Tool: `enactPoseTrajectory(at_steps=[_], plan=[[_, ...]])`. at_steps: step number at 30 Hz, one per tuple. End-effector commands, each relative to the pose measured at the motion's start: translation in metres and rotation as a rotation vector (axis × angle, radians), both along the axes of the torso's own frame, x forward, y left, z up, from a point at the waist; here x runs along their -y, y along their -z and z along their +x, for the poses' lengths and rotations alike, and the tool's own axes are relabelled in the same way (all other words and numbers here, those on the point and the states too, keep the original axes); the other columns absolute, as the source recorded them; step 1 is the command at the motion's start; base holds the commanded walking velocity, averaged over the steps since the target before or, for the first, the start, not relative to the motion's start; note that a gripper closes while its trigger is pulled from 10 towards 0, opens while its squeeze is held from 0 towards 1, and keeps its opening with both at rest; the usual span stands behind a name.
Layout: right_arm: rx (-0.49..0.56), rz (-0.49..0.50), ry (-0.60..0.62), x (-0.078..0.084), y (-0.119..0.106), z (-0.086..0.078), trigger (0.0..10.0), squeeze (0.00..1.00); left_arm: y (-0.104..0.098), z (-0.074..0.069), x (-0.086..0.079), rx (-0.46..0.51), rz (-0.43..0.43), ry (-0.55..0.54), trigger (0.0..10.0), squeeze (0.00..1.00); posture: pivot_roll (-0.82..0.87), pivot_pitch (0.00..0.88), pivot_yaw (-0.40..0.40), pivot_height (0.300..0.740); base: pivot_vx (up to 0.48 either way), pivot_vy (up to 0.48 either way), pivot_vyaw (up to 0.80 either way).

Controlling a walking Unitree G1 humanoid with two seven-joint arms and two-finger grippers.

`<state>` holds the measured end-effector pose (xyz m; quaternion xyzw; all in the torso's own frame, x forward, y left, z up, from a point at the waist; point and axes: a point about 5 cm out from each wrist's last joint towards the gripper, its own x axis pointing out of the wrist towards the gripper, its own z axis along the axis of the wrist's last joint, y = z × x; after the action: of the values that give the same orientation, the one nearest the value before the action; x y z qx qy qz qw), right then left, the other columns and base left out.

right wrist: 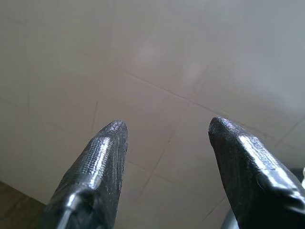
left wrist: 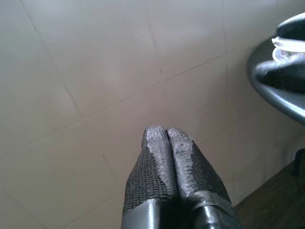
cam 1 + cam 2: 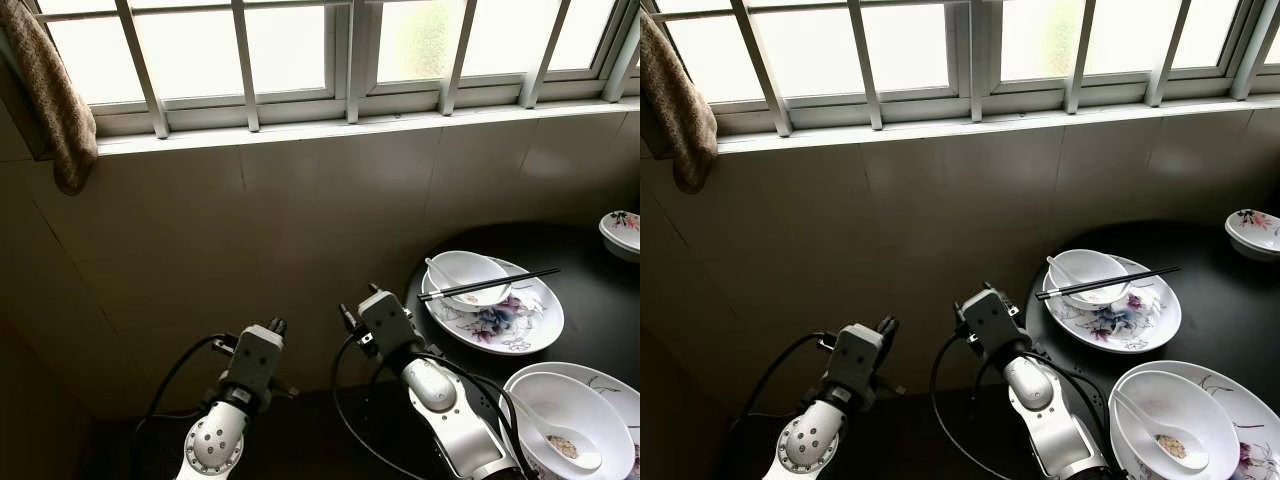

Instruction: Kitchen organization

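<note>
Bowl (image 3: pixel 468 272) w/ spoon (image 3: pixel 445 282), black chopsticks (image 3: pixel 490 284) across, sits on floral plate (image 3: pixel 520 325); I see left gripper (image 2: pixel 166 136) closed empty, right gripper (image 1: pixel 167 130) spread wide, empty.

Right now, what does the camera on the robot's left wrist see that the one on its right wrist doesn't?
The left wrist view alone takes in a long stretch of the curved edge of the dark round table with a bit of white dish on it, plus the left hand with its two black fingers pressed together. The right wrist view has the right hand with its fingers spread wide, nothing between them. Both look at the same pale tiled wall.
</note>
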<state>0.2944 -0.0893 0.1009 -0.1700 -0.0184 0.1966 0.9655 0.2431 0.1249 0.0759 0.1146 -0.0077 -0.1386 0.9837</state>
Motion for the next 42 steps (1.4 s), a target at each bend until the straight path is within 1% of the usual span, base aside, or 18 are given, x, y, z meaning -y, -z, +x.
enactPoseTrajectory(at_steps=[1,3,6,10,16,18,20,22,28,32,35,39,42], plan=[[-0.022,0.017,0.022,0.003,0.0,0.003,10.0,0.0,0.001,0.002,0.0,-0.01,-0.007,-0.001,10.0,0.0,-0.09,0.0,0.026,0.74,0.0,0.27,-0.8],[-0.005,0.001,0.035,0.004,-0.002,0.004,10.0,0.0,0.0,0.002,0.0,-0.01,-0.008,0.0,10.0,0.0,-0.09,0.0,0.026,0.74,0.0,0.392,-0.8],[-0.004,0.004,0.036,0.004,-0.002,0.005,10.0,0.0,0.0,0.002,0.0,-0.007,-0.012,-0.001,10.0,0.0,-0.09,0.0,0.026,0.74,0.0,0.472,-0.8],[0.002,0.007,0.039,0.004,-0.004,0.006,10.0,0.0,-0.001,0.003,0.0,0.007,-0.01,0.002,10.0,0.0,-0.09,0.0,0.026,0.74,0.0,0.0,-0.8],[0.038,-0.006,0.05,0.005,-0.008,0.008,10.0,0.0,-0.002,0.003,0.0,0.011,-0.013,0.003,10.0,0.0,-0.09,0.0,0.026,0.74,0.0,0.0,-0.8],[0.083,-0.026,0.07,0.007,-0.014,0.009,10.0,0.0,-0.002,0.003,0.001,0.013,-0.012,0.005,10.0,0.0,-0.09,0.0,0.026,0.74,0.0,0.0,-0.8],[0.099,-0.038,0.076,0.007,-0.015,0.01,10.0,0.0,-0.002,0.003,0.001,0.013,-0.011,0.006,10.0,0.0,-0.09,0.0,0.027,0.74,0.0,0.0,-0.8],[0.101,-0.026,0.089,0.009,-0.017,0.011,10.0,0.0,-0.001,0.003,0.001,0.014,-0.01,0.009,10.0,0.0,-0.09,0.0,0.026,0.74,0.0,0.0,-0.8],[0.132,-0.06,0.101,0.011,-0.019,0.012,10.0,0.0,-0.001,0.003,0.001,0.013,-0.009,0.01,10.0,0.0,-0.09,0.0,0.026,0.74,0.0,0.0,-0.8],[0.14,-0.064,0.099,0.01,-0.019,0.012,10.0,0.0,-0.001,0.003,0.001,0.013,-0.008,0.01,10.0,0.0,-0.09,0.0,0.026,0.74,0.0,0.0,-0.8],[0.182,-0.113,0.083,0.006,-0.021,0.011,10.0,0.0,0.0,0.003,0.001,0.012,-0.008,0.01,10.0,0.0,-0.08,0.0,0.025,0.74,0.0,0.0,-0.8],[0.217,-0.142,0.072,0.004,-0.023,0.01,10.0,0.0,0.0,0.003,0.001,0.011,-0.008,0.01,10.0,0.0,-0.08,0.0,0.025,0.74,0.0,0.0,-0.8],[0.265,-0.174,0.075,0.004,-0.026,0.009,10.0,0.0,0.001,0.003,0.001,0.01,-0.011,0.007,10.0,0.0,-0.09,0.0,0.026,0.74,0.0,0.0,0.0]])
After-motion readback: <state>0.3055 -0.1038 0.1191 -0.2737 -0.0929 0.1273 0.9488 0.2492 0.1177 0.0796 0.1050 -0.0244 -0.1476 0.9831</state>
